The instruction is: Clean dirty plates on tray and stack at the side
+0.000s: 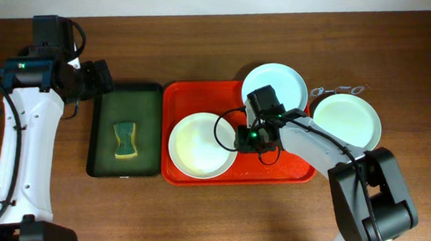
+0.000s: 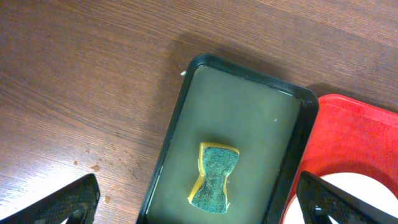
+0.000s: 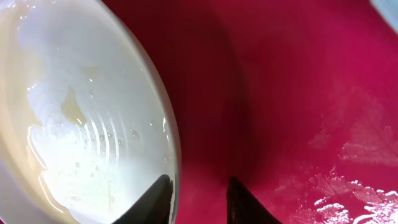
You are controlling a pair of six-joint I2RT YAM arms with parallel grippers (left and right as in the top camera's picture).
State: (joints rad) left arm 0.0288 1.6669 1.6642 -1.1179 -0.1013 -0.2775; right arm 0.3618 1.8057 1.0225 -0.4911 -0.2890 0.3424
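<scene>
The red tray holds one white plate on its left half. A second plate overlaps the tray's far rim, and a third plate lies on the table to the right. My right gripper is low at the right rim of the plate on the tray. In the right wrist view that gripper stands slightly open. One finger is over the wet, faintly yellow plate and the other over the tray. My left gripper hangs wide open and holds nothing.
A dark green tray left of the red one holds a green and yellow sponge. In the left wrist view the sponge lies below the span of the open fingers. Bare wooden table surrounds the trays.
</scene>
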